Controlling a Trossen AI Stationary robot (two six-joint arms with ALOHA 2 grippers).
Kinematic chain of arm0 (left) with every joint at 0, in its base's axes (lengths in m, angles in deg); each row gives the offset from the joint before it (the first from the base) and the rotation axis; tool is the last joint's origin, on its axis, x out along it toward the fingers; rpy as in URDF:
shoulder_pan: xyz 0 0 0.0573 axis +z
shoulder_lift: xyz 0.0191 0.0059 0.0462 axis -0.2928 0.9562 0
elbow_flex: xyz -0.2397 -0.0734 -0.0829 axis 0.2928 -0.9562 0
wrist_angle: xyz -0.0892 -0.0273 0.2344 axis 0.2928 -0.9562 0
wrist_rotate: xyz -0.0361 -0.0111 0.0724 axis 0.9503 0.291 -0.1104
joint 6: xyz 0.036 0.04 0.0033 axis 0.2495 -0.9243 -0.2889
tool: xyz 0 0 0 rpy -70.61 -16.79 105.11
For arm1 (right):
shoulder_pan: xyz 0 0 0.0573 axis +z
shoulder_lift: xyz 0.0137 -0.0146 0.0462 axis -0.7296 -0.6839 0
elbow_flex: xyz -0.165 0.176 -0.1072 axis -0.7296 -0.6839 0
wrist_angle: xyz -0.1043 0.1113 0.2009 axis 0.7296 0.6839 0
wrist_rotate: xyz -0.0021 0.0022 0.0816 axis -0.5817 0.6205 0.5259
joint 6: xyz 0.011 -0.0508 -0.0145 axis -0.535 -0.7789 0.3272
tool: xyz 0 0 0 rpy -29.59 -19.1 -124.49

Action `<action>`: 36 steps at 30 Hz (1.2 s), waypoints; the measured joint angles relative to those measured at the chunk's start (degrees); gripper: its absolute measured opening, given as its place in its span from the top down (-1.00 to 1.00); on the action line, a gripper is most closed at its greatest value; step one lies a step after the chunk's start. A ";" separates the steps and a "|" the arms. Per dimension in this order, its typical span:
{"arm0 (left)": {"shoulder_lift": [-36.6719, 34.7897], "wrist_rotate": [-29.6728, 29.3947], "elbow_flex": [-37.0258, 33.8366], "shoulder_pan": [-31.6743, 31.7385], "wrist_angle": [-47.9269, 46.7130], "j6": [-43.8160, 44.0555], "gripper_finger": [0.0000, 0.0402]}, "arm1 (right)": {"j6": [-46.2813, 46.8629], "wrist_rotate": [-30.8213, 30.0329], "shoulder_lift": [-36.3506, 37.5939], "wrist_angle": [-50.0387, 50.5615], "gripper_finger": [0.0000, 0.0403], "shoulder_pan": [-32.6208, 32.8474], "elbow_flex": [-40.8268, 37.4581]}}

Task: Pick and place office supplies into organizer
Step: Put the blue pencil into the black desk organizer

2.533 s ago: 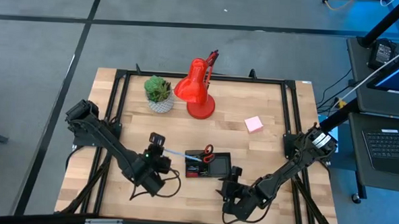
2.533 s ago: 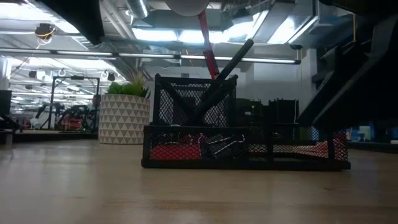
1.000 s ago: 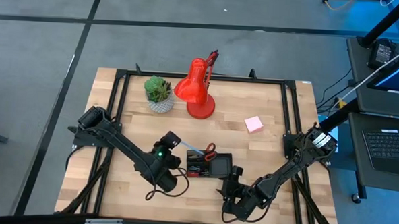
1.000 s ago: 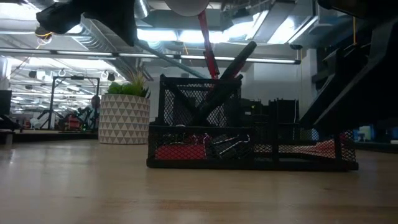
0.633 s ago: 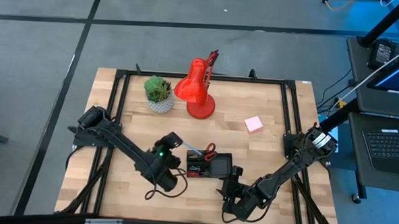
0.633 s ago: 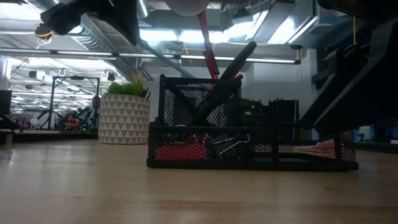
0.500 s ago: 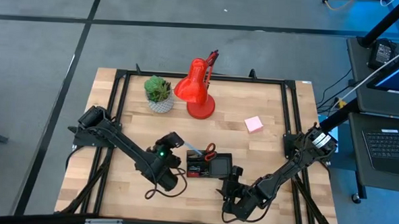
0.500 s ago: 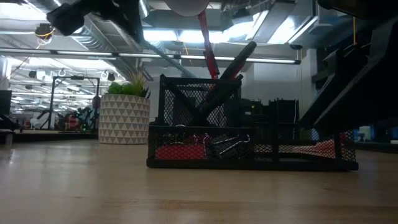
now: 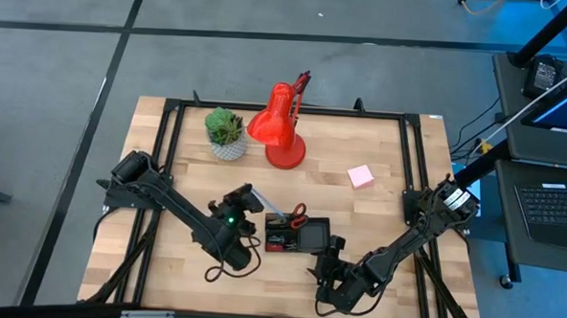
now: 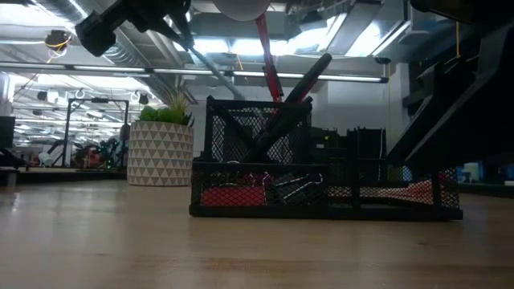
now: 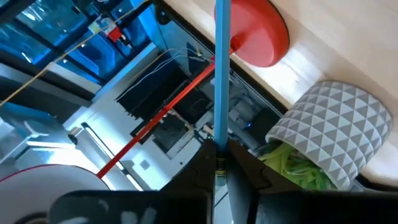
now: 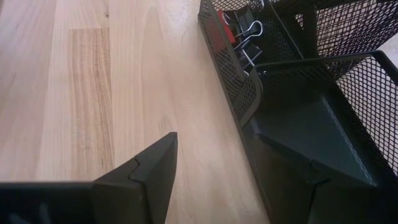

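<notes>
The organizer (image 9: 297, 234), a black mesh tray with a taller cup at its left end, stands on the table's near middle. It holds red-handled scissors (image 9: 296, 215), a black pen (image 10: 297, 84), black clips (image 12: 247, 30) and a red block (image 12: 217, 31). Left of it and higher, my left gripper (image 9: 252, 200) is shut on the thin blue pen (image 9: 268, 214), which slants down toward the cup (image 10: 257, 128). My right gripper (image 9: 331, 249) is open at the organizer's near right corner, one finger (image 12: 149, 168) over the table and the other over a compartment. The pink sticky-note pad (image 9: 360, 176) lies flat at the right. My left gripper pinches the blue pen's shaft (image 11: 221, 134) between its two fingers, near the pen's rear end. The fingers lie along the pen, which runs straight out beyond them. The pen is clear of the table and slants down to the right; the cup hides its tip. Whether my right gripper touches the organizer's wall (image 12: 249, 99), I cannot tell.
A red desk lamp (image 9: 280, 130) and a green plant in a white pot (image 9: 227, 134) stand at the far side. A black metal frame (image 9: 169, 135) runs around the tabletop. Bare wood lies left of and in front of the organizer.
My left gripper has turned and moved, rising a little, still shut on the blue pen. In the low view the pen now slants more steeply toward the organizer's cup. The right gripper has kept still, and the organizer has shifted slightly to the right.
</notes>
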State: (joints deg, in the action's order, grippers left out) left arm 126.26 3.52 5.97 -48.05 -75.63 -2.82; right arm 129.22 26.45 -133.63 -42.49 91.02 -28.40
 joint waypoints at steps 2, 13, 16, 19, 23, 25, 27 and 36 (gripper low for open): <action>0.00 -0.76 -0.66 -0.01 -0.04 0.28 0.95 | 0.00 0.00 0.00 0.00 -0.05 0.02 -0.02; 0.91 -5.10 -0.77 -0.31 1.21 -2.35 0.95 | -0.02 0.00 0.00 0.00 -0.05 0.00 0.00; 2.82 -6.27 -0.77 0.10 1.44 -3.10 0.96 | 0.00 0.00 0.00 -0.03 -0.05 0.00 0.00; 4.98 -8.55 -0.79 0.16 1.45 -4.24 0.96 | 0.00 0.00 0.00 -0.03 -0.05 0.00 0.00; 7.02 -9.71 -0.75 0.29 1.62 -3.46 0.96 | -0.02 0.00 0.00 -0.02 -0.05 0.00 0.00; 7.34 -9.53 -0.75 0.27 1.65 -2.07 0.94 | -0.15 0.00 0.00 0.00 -0.05 0.00 0.00; 7.37 -9.21 -0.75 0.10 1.65 -0.84 0.93 | -0.22 0.00 0.00 0.00 -0.05 0.00 0.00; 7.47 -12.39 -0.72 -1.30 3.45 -5.78 0.94 | -0.26 -0.02 0.00 0.00 -0.05 0.00 0.00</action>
State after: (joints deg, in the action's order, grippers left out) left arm 133.73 -8.87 5.25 -49.35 -72.18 -8.59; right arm 128.96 26.42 -133.63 -42.49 91.01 -28.40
